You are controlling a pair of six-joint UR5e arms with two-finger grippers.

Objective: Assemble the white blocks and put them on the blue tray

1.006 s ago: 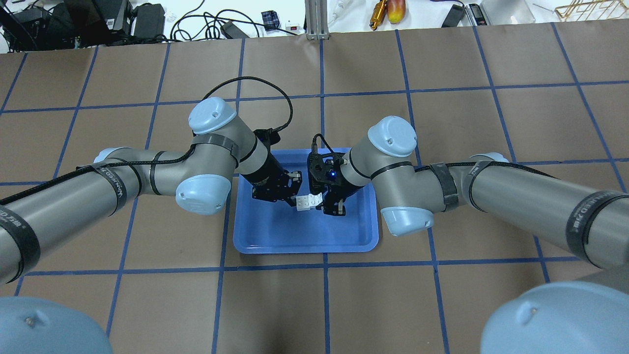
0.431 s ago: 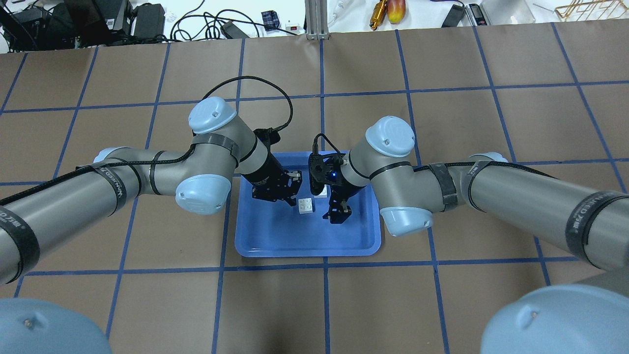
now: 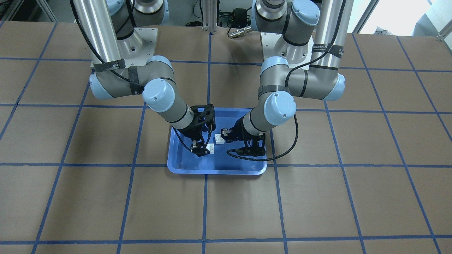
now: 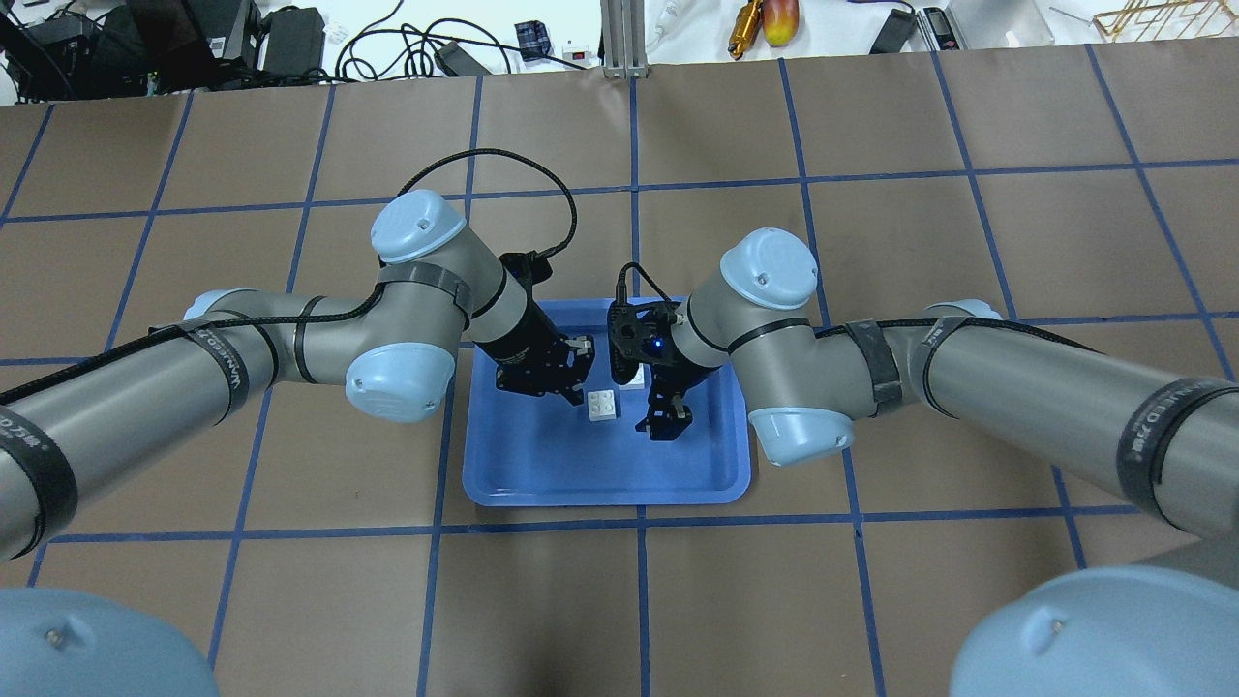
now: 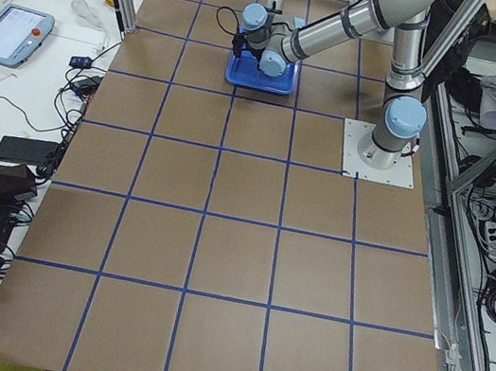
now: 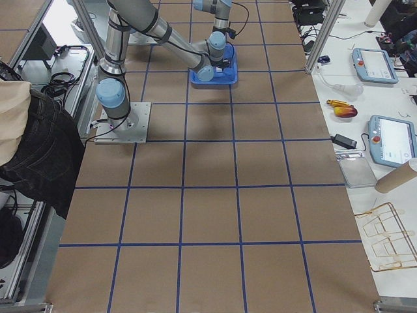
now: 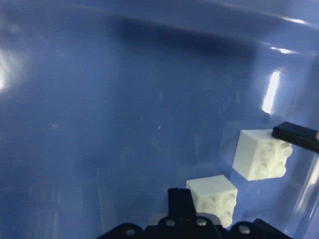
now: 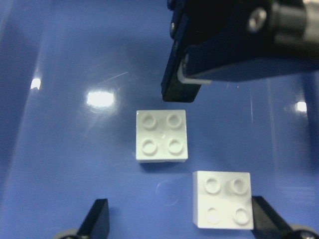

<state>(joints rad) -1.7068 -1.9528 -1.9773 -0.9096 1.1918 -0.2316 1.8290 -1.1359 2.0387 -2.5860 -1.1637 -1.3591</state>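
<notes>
Two white blocks lie apart, studs up, on the blue tray [image 4: 542,474]. One block [image 4: 602,405] lies just beside my left gripper [image 4: 578,370], which is shut and holds nothing. The other block [image 4: 634,378] is partly hidden under my right wrist. In the right wrist view the first block [image 8: 162,136] lies below a left finger [image 8: 182,74]. The second block [image 8: 222,199] lies loose between the wide-open fingers of my right gripper [image 8: 182,221], close to one finger. Both blocks also show in the front-facing view [image 3: 219,139] [image 3: 211,148].
The tray [image 3: 229,165] sits at the table's middle on brown paper with blue grid lines. Both arms bend in over it from the sides. Cables, tools and tablets lie beyond the table's far edge [image 4: 465,48].
A second ago the two blocks were together, on the tray floor between the grippers. Now they lie apart on the tray. The right gripper has drawn slightly away; the tray has shifted slightly.
</notes>
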